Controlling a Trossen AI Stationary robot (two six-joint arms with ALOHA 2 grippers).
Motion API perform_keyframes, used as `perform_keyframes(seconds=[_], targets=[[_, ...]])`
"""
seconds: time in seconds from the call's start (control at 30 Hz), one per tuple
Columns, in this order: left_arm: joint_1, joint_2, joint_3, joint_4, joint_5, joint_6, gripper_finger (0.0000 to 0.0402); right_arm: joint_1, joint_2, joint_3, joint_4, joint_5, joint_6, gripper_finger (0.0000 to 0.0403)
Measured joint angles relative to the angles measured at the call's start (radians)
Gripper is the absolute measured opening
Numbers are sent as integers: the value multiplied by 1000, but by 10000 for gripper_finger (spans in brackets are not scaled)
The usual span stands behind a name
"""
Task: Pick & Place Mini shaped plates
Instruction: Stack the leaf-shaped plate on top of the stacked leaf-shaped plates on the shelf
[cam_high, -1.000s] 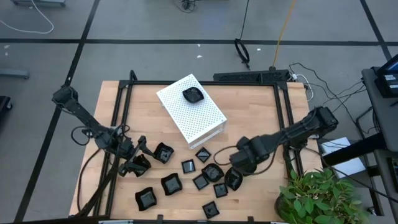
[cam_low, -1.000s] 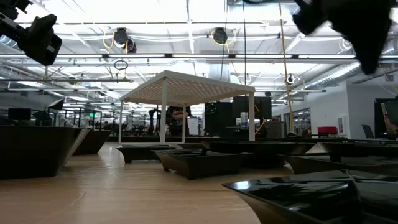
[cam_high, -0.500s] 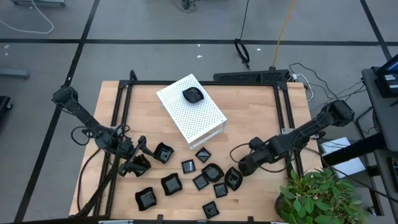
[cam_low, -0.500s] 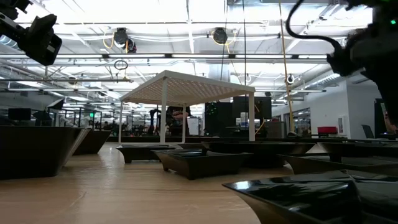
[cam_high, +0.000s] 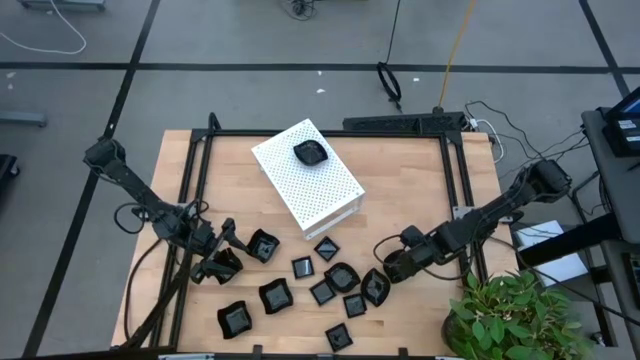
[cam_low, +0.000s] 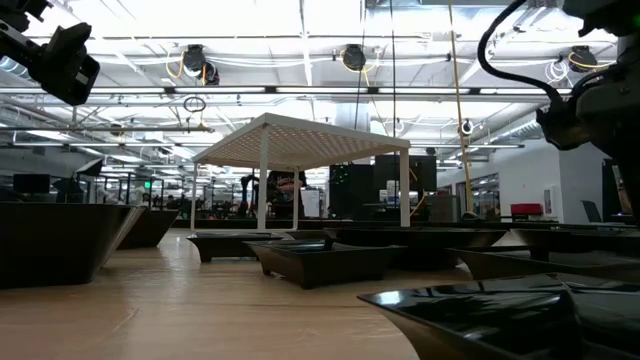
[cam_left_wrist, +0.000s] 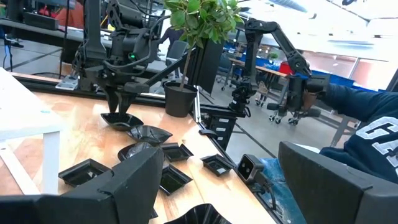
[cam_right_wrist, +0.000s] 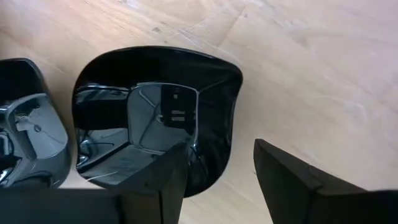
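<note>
1. My right tool (cam_high: 386, 270) is low over the surface (cam_high: 420, 190), at the right edge of the cluster of mini shaped plates (cam_high: 330, 285). Fingers are spread, nothing gripped.
2. In the right wrist view my two fingers (cam_right_wrist: 155, 186) straddle the rim of a rounded plate (cam_right_wrist: 155, 118): one finger sits over the plate's bowl, the other is outside its edge above bare wood. I cannot tell whether either finger touches the rim.
3. Beyond that plate, on the side away from my outer finger, a second plate (cam_right_wrist: 31, 124) lies just beside it.
4. The other loose plates lie scattered between my two tools, on the near half of the surface.
5. One plate (cam_high: 309, 152) sits on top of the white perforated box (cam_high: 320, 185), well away from both tools, toward the far side.
6. My left tool (cam_high: 226, 250) waits at the left end of the cluster, fingers wide and empty, with a plate (cam_high: 263, 245) just beside it.
</note>
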Motion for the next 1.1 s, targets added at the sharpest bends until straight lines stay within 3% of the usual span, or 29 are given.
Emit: perform_keyframes(seconds=[0.2,0.8,1.1], targets=[[0,0,0,0,0,0,324,0,0,-38,55,-1,0,151],[0,0,0,0,0,0,324,0,-13,-44,61,-27,-24,11],[0,0,0,0,0,0,324,-1,-80,-44,55,83,-62,1]])
